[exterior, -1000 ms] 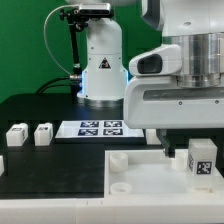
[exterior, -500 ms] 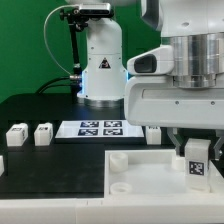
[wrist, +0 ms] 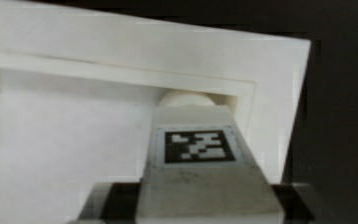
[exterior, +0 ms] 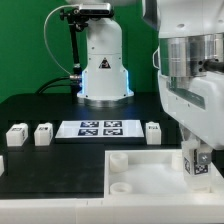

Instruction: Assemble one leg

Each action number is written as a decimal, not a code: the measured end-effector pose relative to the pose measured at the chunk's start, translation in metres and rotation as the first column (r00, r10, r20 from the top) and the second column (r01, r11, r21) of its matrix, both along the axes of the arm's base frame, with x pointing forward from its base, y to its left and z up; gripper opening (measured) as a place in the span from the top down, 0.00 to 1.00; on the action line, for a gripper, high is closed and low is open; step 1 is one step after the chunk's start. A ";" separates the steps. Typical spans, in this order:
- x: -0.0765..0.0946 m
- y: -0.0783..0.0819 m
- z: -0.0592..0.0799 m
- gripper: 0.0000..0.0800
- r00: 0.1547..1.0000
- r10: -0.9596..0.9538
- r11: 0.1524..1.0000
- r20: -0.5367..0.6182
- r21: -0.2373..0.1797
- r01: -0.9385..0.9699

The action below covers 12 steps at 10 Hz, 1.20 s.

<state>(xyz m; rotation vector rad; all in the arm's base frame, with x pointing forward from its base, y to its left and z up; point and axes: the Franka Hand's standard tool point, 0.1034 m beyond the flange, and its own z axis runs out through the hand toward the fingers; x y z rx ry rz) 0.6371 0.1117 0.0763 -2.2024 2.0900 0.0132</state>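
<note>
My gripper point(exterior: 201, 153) is shut on a leg point(exterior: 199, 168), a small white block with a black-and-white tag, and holds it upright at the near right corner of the white tray point(exterior: 150, 192) at the exterior view's right. In the wrist view the leg point(wrist: 197, 150) stands between my dark fingers point(wrist: 115, 206), and its far end is close to a round corner socket point(wrist: 190, 98) of the tray point(wrist: 69, 120). I cannot tell whether the leg touches the socket. Three more legs stand on the black table: two at the exterior view's left point(exterior: 16, 133) point(exterior: 43, 132) and one right of the marker board point(exterior: 153, 131).
The marker board point(exterior: 97, 128) lies on the black table behind the tray. The robot's white base point(exterior: 100, 60) stands behind it. Two round sockets point(exterior: 118, 160) show near the tray's left edge in the exterior view.
My hand has turned, while the held leg has stayed at the same corner of the tray. The leg right of the marker board has come fully into view.
</note>
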 end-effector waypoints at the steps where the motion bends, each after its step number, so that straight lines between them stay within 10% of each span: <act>1: 0.000 0.000 0.000 0.64 0.999 0.041 0.999 0.003 -0.003 -0.041; 3: 0.000 0.001 0.000 0.64 0.997 0.078 0.997 0.006 -0.005 -0.078; 4: 0.000 0.003 0.000 0.42 0.956 0.294 0.956 0.020 -0.028 -0.293; 7: 0.000 0.004 0.000 0.20 0.810 0.585 0.810 0.035 -0.061 -0.583; 11: 0.001 0.011 0.002 0.19 0.138 0.990 0.132 -0.029 -0.153 -0.979; 12: 0.001 0.012 0.002 0.19 0.259 0.966 0.255 -0.009 -0.143 -0.956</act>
